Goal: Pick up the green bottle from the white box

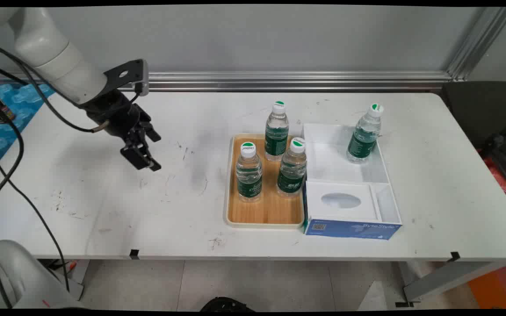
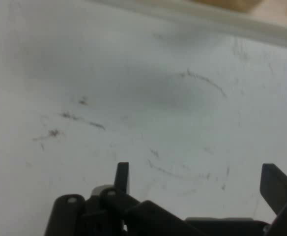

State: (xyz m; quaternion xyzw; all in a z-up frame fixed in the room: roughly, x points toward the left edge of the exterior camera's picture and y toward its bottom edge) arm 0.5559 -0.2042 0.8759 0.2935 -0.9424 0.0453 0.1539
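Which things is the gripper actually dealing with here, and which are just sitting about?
With the gripper:
- gripper, fingers open, holding nothing
- bare table beneath it

Sitting apart:
- three bottles on wooden tray
- fourth bottle in white box

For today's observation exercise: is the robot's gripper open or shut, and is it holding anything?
Open and empty. In the hand view the gripper has its two fingers standing wide apart, with only the scuffed white table showing between them.
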